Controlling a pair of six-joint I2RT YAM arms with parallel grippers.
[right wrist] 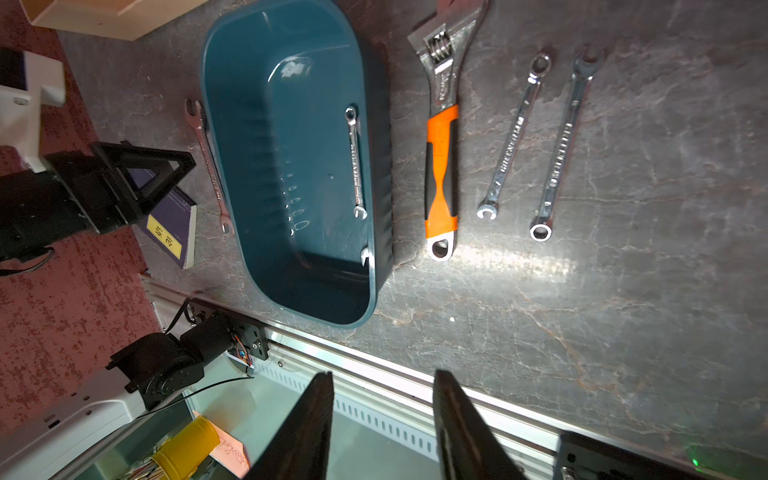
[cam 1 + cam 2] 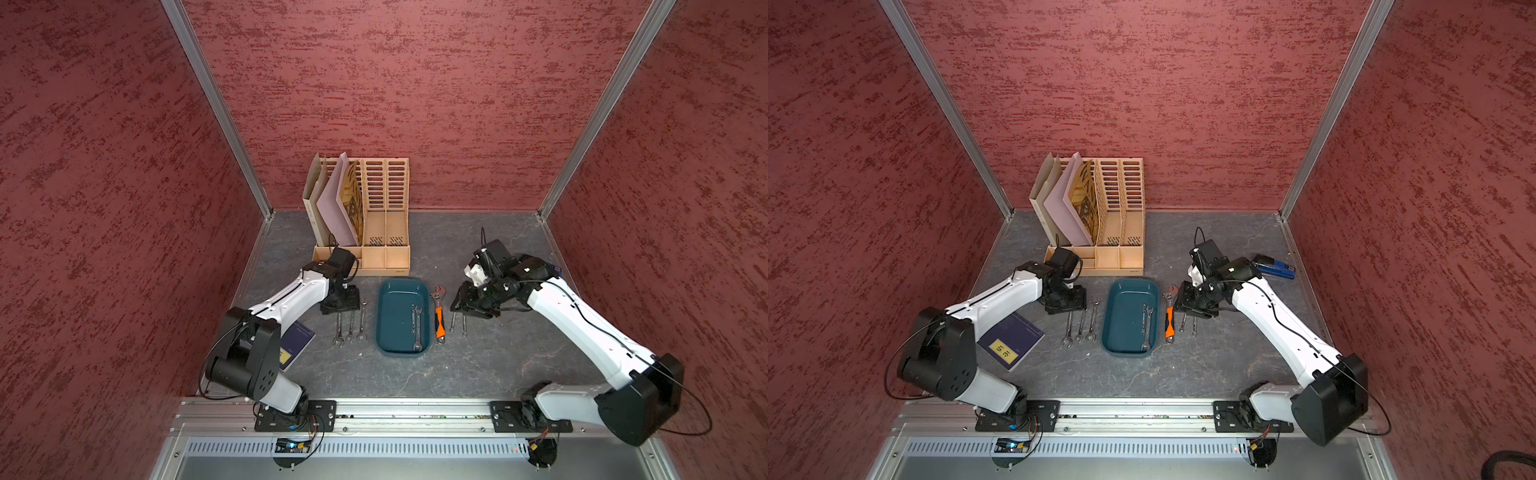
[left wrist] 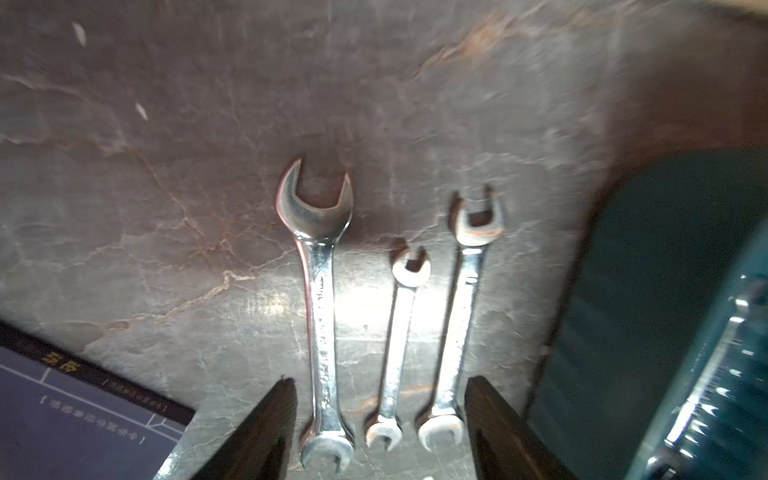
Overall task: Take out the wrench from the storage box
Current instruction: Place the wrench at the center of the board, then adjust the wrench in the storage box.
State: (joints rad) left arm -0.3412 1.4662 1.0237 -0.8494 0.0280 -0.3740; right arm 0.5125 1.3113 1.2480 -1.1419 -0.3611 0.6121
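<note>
The dark teal storage box (image 2: 392, 316) (image 2: 1121, 320) (image 1: 266, 137) sits mid-table. A silver wrench (image 2: 416, 328) (image 2: 1146, 326) (image 1: 355, 162) lies inside it along its right wall, and the tip of a second one (image 1: 365, 255) shows beside that wall. My left gripper (image 2: 340, 309) (image 3: 380, 382) hangs open left of the box, over the far ends of three silver wrenches (image 2: 351, 326) (image 3: 320, 311) lying on the table; nothing is held. Right of the box my right gripper (image 2: 461, 309) (image 1: 384, 374) is open and empty.
An orange-handled adjustable wrench (image 2: 439, 318) (image 1: 441, 166) and two slim wrenches (image 2: 459, 323) (image 1: 511, 137) lie right of the box. A beige file organizer (image 2: 386, 232) stands behind it. A dark book (image 2: 1011, 340) lies front left, a blue object (image 2: 1275, 267) far right.
</note>
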